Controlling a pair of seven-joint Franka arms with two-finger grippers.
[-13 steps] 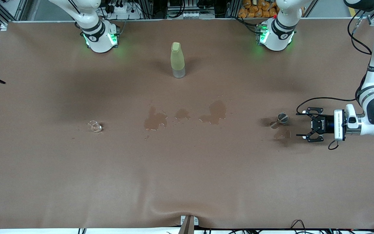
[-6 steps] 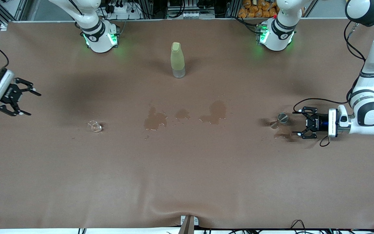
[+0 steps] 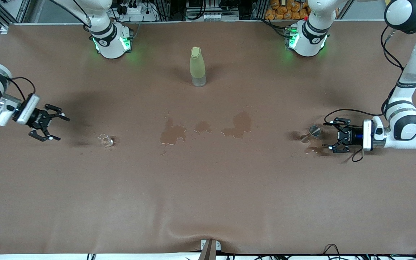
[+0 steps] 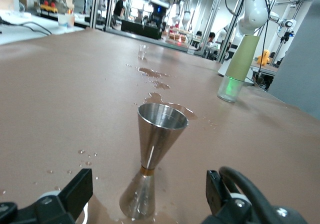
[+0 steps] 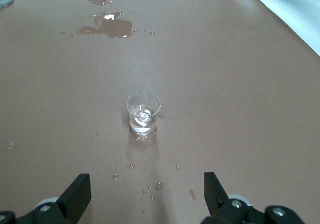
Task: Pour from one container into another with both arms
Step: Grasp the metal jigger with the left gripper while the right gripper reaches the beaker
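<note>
The silver jigger stands upright in a small wet patch toward the left arm's end of the table. My left gripper lies low and level just beside it, open, fingers not touching. In the left wrist view the jigger rises just ahead of the open left gripper, in line with the gap. The clear glass cup stands upright toward the right arm's end. My right gripper is open, a short way from it. In the right wrist view the cup is ahead of the open right gripper.
A tall yellow-green bottle stands mid-table, nearer the robots' bases, and shows also in the left wrist view as the bottle. Dark wet patches lie on the brown cloth between cup and jigger. Droplets speckle the cloth by the cup.
The right arm has swung in from the table's edge toward the glass cup. The left gripper has slid closer to the jigger. Both stayed open.
</note>
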